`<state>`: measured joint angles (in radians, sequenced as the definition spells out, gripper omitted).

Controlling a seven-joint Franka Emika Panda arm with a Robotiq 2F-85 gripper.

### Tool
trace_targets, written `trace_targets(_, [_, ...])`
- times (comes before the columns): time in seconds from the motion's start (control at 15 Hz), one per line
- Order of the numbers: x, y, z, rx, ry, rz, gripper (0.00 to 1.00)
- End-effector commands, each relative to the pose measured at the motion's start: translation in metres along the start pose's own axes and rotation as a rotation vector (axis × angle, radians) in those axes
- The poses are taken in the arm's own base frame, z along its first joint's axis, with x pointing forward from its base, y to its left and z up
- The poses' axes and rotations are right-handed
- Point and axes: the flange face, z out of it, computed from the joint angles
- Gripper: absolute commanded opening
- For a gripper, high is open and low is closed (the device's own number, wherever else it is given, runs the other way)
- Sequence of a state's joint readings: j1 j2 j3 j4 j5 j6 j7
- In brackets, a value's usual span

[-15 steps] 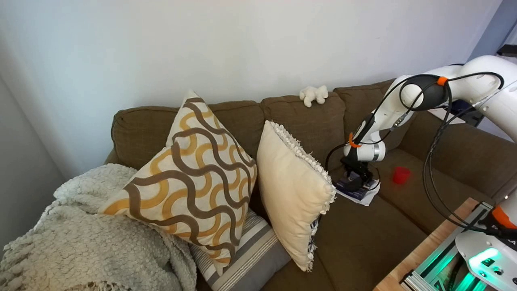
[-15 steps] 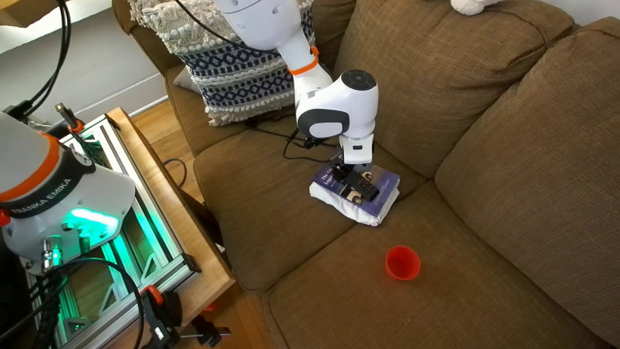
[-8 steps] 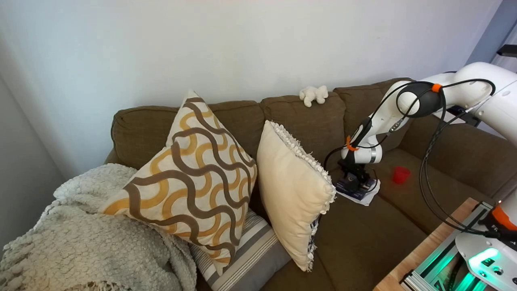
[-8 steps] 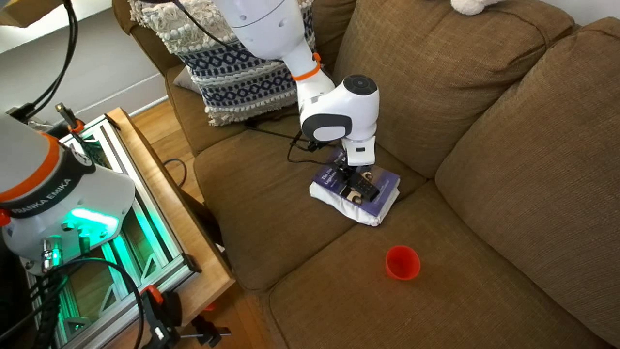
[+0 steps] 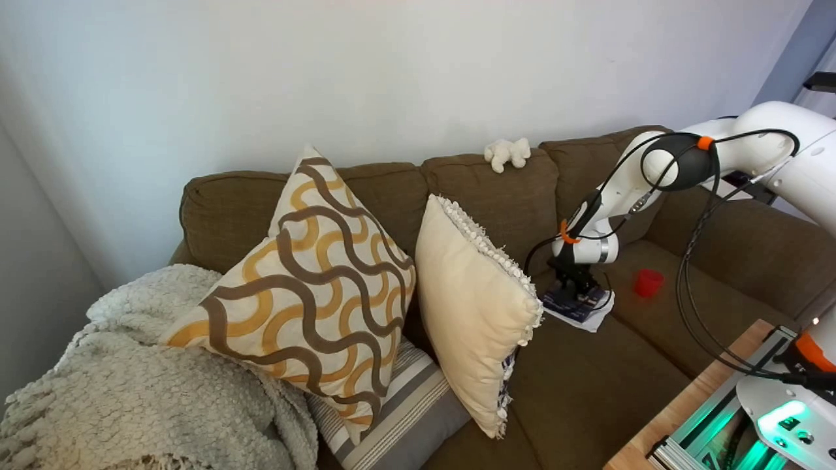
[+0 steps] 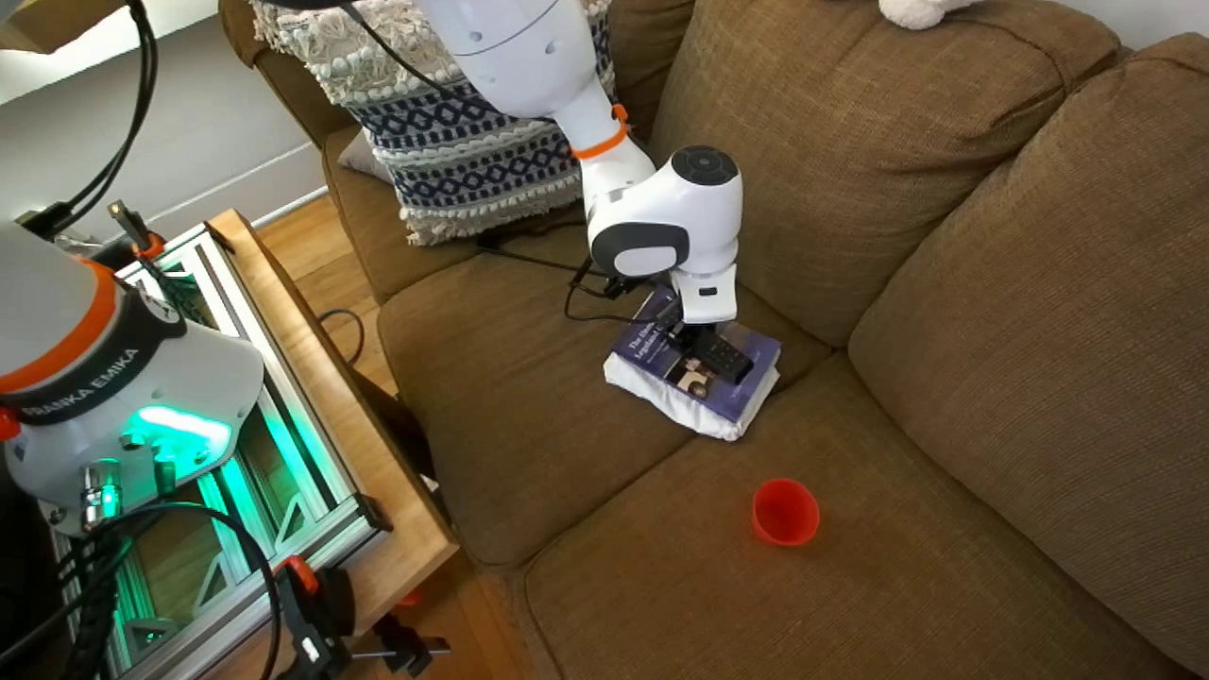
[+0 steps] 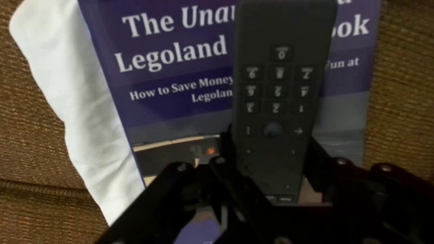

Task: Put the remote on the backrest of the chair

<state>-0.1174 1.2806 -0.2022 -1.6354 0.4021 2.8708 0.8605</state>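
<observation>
The black remote control [image 7: 278, 101] is gripped by its long edges in the pincer [image 7: 271, 147], over the Legoland book [image 7: 169, 67]; whether it is lifted clear cannot be told. The pick-up seems in hand; next, a lift high enough for the backrest [image 6: 850, 142] of the brown sofa [image 6: 841, 425] is called for.

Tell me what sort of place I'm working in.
Most likely a home's living room: the wide brown sofa, the patterned throw pillow and the heaped fleecy blanket suggest that.
</observation>
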Motion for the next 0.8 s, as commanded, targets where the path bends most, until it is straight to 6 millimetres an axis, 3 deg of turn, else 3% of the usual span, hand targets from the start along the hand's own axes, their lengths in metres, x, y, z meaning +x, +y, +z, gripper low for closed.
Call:
trace_targets(0.0, [0.001,0.011,-0.03,0.032,0.006,-0.028,0.26])
trace_targets(0.13, [-0.003,0.018,-0.056,0.058,-0.018,-0.076,0.26])
trace_targets(0.27, [-0.009,0.022,-0.094,0.11,-0.05,-0.188,0.26])
trace_targets(0.53, [-0.041,0.031,-0.162,0.173,-0.094,-0.418,0.26])
trace_targets(0.73, [-0.062,0.049,-0.212,0.178,-0.072,-0.493,0.26])
